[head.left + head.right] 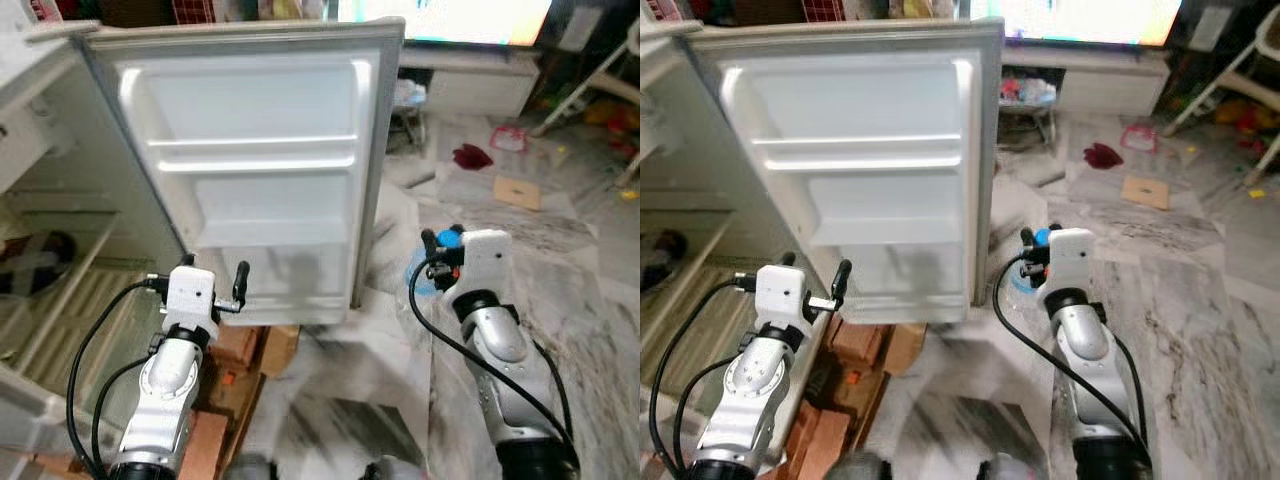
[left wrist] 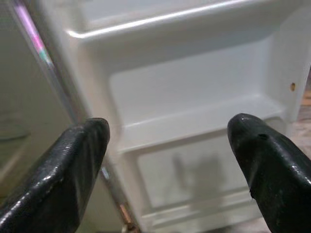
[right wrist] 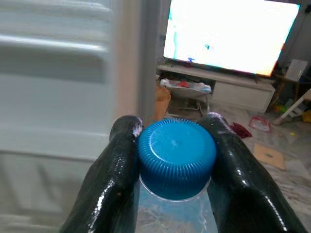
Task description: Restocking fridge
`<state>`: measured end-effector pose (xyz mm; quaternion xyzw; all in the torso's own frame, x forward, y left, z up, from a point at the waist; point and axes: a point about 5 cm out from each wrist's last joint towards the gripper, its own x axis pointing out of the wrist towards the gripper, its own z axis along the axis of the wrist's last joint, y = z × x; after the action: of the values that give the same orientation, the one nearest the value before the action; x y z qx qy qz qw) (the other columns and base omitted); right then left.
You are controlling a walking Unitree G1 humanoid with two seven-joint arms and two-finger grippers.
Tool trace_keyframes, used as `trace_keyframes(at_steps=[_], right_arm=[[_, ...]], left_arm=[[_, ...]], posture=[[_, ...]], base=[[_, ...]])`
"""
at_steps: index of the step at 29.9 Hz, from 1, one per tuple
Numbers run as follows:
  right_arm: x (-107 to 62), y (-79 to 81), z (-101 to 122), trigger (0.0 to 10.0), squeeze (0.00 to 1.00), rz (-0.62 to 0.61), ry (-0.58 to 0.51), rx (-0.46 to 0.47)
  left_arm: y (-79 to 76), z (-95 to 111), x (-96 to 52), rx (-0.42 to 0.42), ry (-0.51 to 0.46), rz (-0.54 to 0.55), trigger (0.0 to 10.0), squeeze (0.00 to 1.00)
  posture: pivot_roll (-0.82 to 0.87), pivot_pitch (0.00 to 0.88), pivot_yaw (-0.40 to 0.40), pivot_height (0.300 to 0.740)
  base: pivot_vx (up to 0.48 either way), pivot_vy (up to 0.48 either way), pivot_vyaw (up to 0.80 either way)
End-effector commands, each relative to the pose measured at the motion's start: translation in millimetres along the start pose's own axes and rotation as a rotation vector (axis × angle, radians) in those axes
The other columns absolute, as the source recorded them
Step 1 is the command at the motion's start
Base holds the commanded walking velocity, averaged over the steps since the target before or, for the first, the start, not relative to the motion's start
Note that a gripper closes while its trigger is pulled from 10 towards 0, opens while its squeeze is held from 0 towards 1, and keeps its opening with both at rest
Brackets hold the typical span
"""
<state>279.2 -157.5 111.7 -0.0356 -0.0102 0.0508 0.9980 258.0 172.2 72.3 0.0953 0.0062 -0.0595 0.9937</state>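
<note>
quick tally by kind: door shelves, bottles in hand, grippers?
Fridge door shelves: 3 (upper, middle, bottom), all bare
Bottles: 1, the blue-capped bottle pinched by the right gripper
Grippers: 2, the left gripper open, facing the door
Total: 6

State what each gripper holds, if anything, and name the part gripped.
The right gripper holds a clear bottle by its blue cap, jaws pressed on either side. The left gripper is open and holds nothing, facing the fridge door.
</note>
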Motion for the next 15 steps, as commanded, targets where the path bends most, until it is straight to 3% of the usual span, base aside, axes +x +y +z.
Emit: trace_keyframes(at_steps=[1, 8, 15], right_arm=[[5.7, -1.3, 17, 10.0, 0.00, 0.006, -0.081, -0.022], [7.2, -1.2, 21, 10.0, 0.00, 0.004, -0.106, -0.037], [10.1, 3.9, 45, 10.0, 0.00, 0.026, -0.230, -0.092]], left_arm=[[-4.3, 8, 5.0, -0.001, -0.037, -0.026, 10.0, 0.00], [-4.6, 17, 11.2, -0.013, -0.081, -0.031, 10.0, 0.00], [-3.5, 36, 19.3, -0.038, -0.154, -0.029, 10.0, 0.00]], posture=[[0.01, 0.000, -0.015, 0.740], [0.01, 0.000, -0.016, 0.740], [0.01, 0.000, -0.013, 0.740]], base=[[0.000, 0.000, 0.00], [0.000, 0.000, 0.00], [0.314, 0.000, 0.00]])
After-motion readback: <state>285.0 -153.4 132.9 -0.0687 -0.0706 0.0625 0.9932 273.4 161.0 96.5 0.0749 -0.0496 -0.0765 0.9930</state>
